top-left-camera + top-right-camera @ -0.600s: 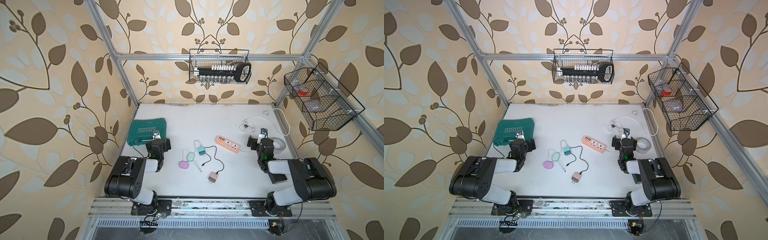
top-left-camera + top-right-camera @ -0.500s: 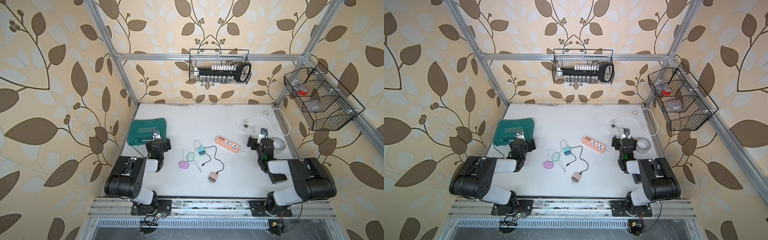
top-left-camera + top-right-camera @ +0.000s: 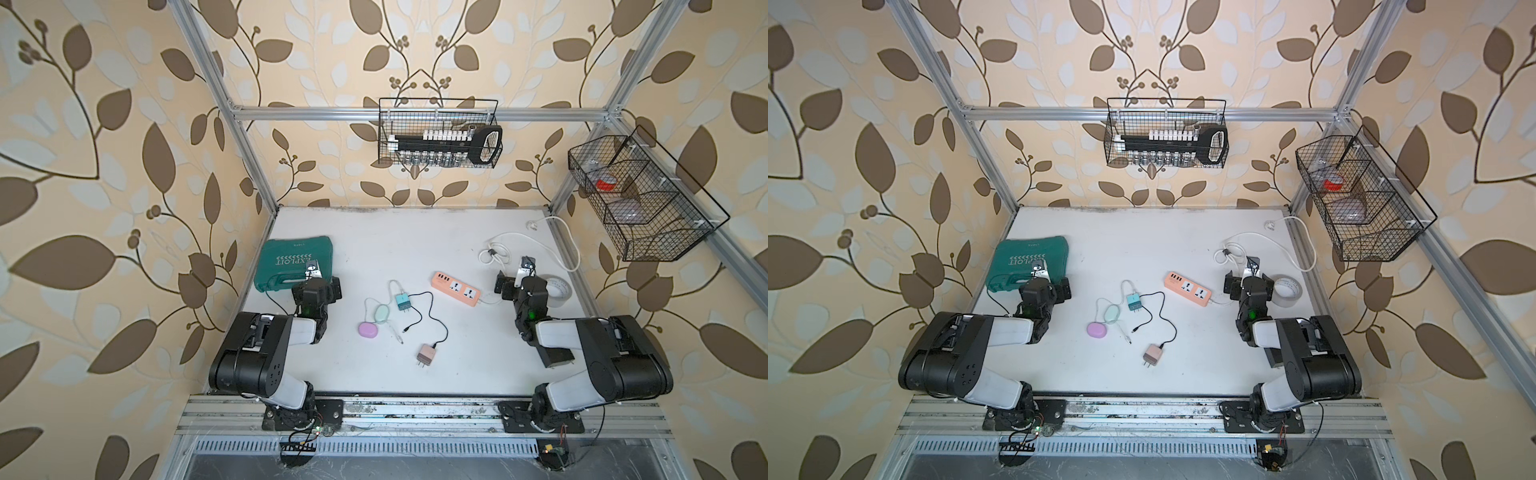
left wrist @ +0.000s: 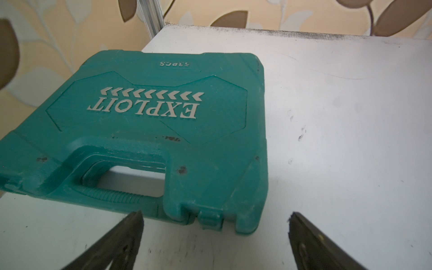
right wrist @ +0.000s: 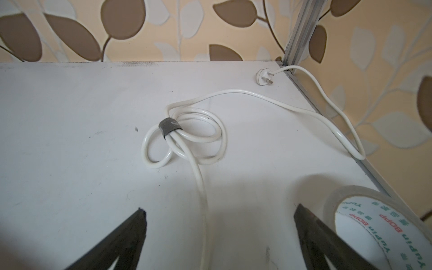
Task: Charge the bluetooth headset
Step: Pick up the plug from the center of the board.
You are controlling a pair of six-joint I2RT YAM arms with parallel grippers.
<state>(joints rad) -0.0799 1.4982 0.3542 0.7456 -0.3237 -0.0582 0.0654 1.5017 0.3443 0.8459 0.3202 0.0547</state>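
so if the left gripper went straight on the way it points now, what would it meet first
Probably the green tool case: its latched front edge lies ahead of the open left gripper, across the gap between its jaws. Depth is hard to judge, so it could pass just over the lid.

Left gripper wide open, right gripper wide open, both low, empty

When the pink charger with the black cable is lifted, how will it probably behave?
The pink charger looks like a small hard block, so it is probably stiff and light. Its black cable lies in loose curves, so it will likely hang limp and drag. It passes close to the teal charger and might tug it.
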